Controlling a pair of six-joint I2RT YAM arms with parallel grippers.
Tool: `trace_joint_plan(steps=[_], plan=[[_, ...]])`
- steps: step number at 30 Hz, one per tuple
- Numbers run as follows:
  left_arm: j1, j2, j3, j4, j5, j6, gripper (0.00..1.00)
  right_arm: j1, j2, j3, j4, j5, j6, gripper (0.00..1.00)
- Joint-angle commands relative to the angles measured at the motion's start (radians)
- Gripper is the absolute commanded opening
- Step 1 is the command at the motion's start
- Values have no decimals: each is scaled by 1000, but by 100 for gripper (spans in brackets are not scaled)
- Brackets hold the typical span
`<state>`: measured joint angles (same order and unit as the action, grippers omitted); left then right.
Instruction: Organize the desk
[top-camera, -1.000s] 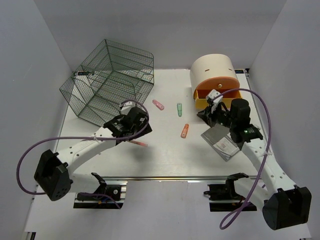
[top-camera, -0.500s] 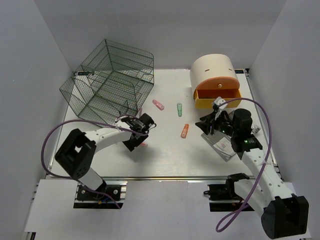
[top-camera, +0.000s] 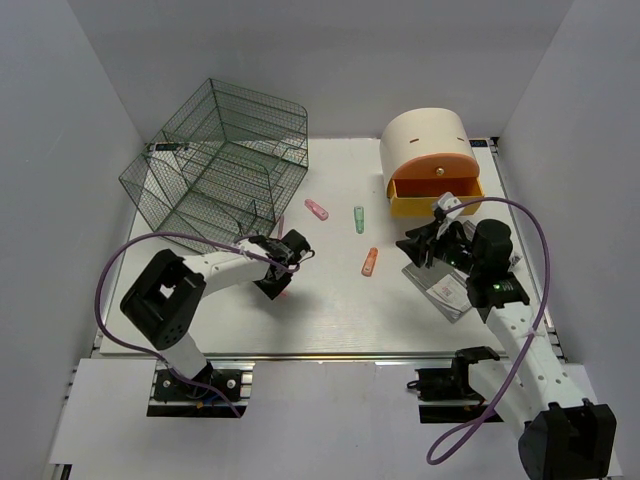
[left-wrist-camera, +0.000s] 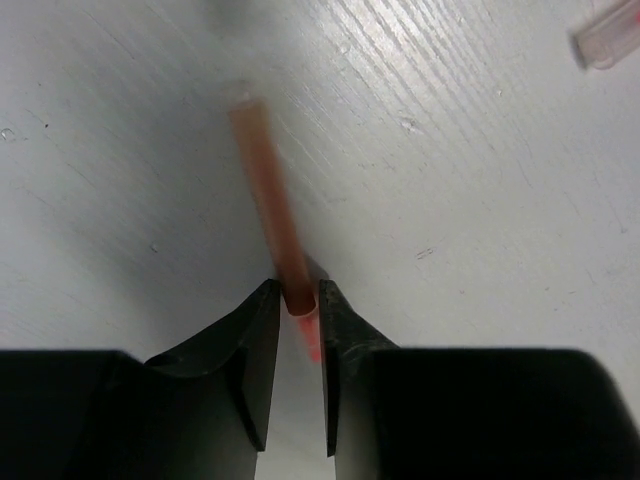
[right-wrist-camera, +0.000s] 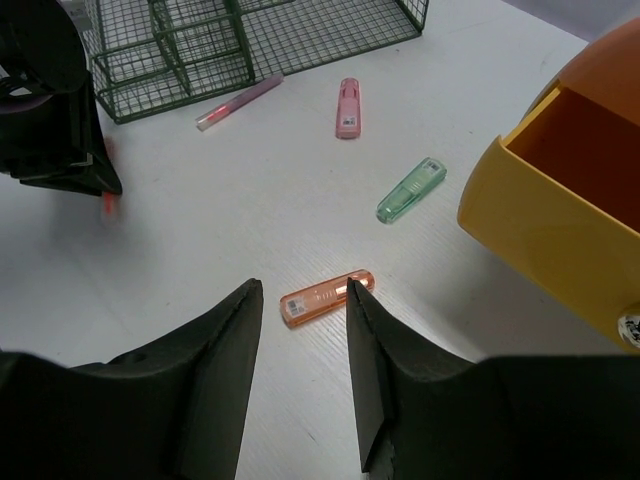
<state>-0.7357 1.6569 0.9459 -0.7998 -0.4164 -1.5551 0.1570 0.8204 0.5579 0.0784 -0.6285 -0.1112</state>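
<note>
On the white desk (top-camera: 330, 310) my left gripper (top-camera: 280, 283) is down at the surface, shut on the end of a thin reddish-pink pen (left-wrist-camera: 268, 190); both jaws touch it in the left wrist view, left gripper (left-wrist-camera: 297, 295). The right gripper (top-camera: 415, 250) hovers open over the desk, right gripper (right-wrist-camera: 300, 290), with nothing between its fingers. An orange marker (right-wrist-camera: 325, 298) lies just beyond its tips, orange marker (top-camera: 369, 262). A pink marker (top-camera: 316, 209) and a green marker (top-camera: 359, 219) lie further back. A second thin pink pen (right-wrist-camera: 238, 102) rests by the cage.
A dark wire-mesh cage (top-camera: 215, 165) stands at the back left. The cream-and-orange drawer box (top-camera: 428, 150) at the back right has its yellow drawer (top-camera: 435, 195) pulled open. A grey packet (top-camera: 445, 290) lies under the right arm.
My left gripper moved toward the front of the desk, came down on the reddish-pink pen and closed on it. The right gripper drew back from the drawer and opened wider.
</note>
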Motion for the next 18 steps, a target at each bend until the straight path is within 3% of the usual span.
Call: trace_joint_plan(steps=[1,5,10,12,13,16,18], plan=[[2,-2,-35,20,31,-36,32,-11,-18,-9,37,-5,7,45],[-19,-40,-36,33,39,1,23,-20,-29,-7,34,-2,4,44],[-19,-94,-13,120,178,226,17,-28,-38,7,17,9,-8,44],[-28,-131,-16,186,237,360,9,-36,-40,17,9,27,-7,33],[-28,-147,-22,236,289,439,9,-40,-41,22,6,38,-8,20],[-37,-209,-24,330,349,626,1,-51,-46,39,-6,102,-8,0],[-37,-226,-15,367,361,716,0,-62,-47,50,-15,167,-8,0]])
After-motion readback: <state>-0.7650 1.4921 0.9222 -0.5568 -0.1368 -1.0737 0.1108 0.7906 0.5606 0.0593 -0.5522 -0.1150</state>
